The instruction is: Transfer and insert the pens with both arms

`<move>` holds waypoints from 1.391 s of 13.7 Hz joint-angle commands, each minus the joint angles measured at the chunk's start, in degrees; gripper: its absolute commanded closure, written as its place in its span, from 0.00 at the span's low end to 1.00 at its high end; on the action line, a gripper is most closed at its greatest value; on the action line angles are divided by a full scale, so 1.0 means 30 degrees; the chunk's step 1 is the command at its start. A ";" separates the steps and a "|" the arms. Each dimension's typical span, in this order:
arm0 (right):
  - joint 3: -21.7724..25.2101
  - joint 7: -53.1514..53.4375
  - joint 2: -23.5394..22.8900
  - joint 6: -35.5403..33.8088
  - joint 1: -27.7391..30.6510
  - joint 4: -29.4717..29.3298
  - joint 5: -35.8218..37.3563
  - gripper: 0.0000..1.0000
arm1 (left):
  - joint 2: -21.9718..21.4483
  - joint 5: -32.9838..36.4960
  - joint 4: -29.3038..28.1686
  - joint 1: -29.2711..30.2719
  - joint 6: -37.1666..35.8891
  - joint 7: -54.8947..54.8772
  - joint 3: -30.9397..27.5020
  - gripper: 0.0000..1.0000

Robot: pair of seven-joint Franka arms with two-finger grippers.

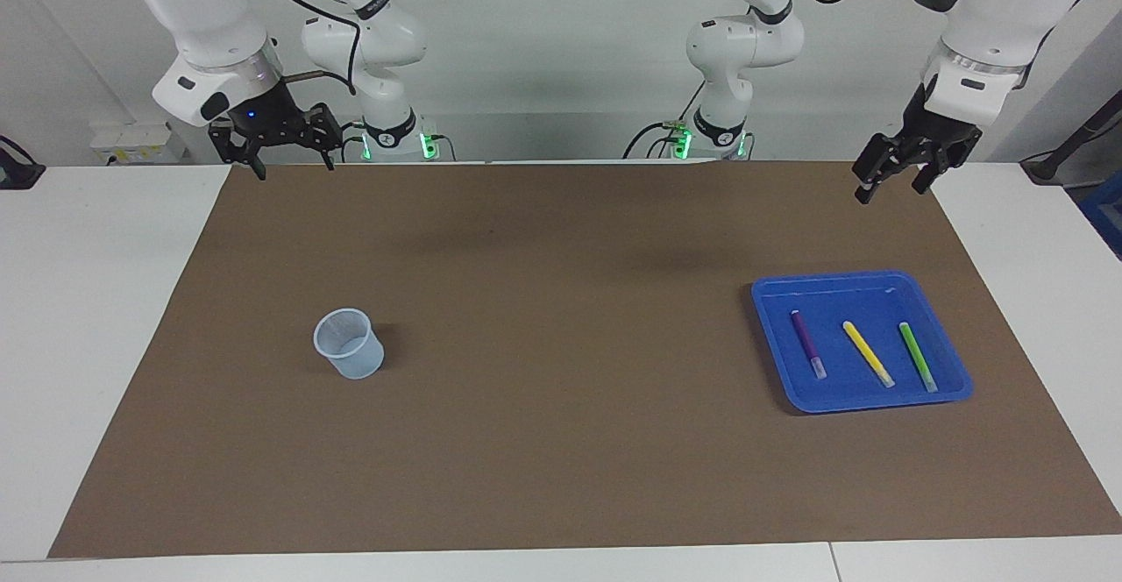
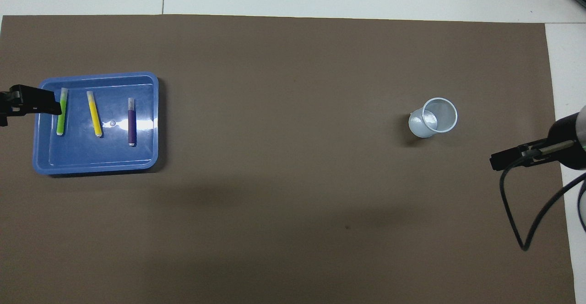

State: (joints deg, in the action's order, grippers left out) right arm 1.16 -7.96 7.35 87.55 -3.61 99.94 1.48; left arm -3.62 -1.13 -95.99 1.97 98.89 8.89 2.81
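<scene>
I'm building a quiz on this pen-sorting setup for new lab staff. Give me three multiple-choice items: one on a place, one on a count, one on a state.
1. Where do the pens lie?
A. in the blue tray
B. in the cup
C. on the bare mat

2. How many pens are there?
A. two
B. three
C. four

3. How does the cup stand?
A. tipped on its side
B. upside down
C. upright and empty

Answers:
1. A: the purple pen, yellow pen and green pen all lie in the blue tray.
2. B: one purple, one yellow, one green.
3. C: the cup shows its open mouth upward, nothing inside.
</scene>
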 commanded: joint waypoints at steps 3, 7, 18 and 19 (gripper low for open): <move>-0.0094 -0.0247 0.0599 -0.0179 0.0147 0.0641 -0.0083 0.00 | -0.0288 0.0289 -0.1836 0.0104 0.2480 0.0317 0.0089 0.00; -0.0094 -0.0334 0.0628 -0.0120 0.0176 0.0758 -0.0083 0.00 | 0.0093 0.0289 -0.2016 0.0104 0.3100 0.0346 0.0060 0.00; -0.0065 -0.0481 0.0744 -0.0238 0.0352 0.0758 -0.0113 0.00 | 0.0239 0.0289 -0.2045 0.0543 0.3248 0.0288 0.0089 0.00; -0.0065 -0.0482 0.0745 -0.0238 0.0352 0.0758 -0.0113 0.00 | 0.0239 0.0289 -0.2045 0.0514 0.3160 0.0288 0.0089 0.00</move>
State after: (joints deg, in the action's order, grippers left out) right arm 1.25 -7.96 7.92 87.52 -3.36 100.88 1.48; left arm -2.47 -1.13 -101.24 3.28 107.91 9.20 2.76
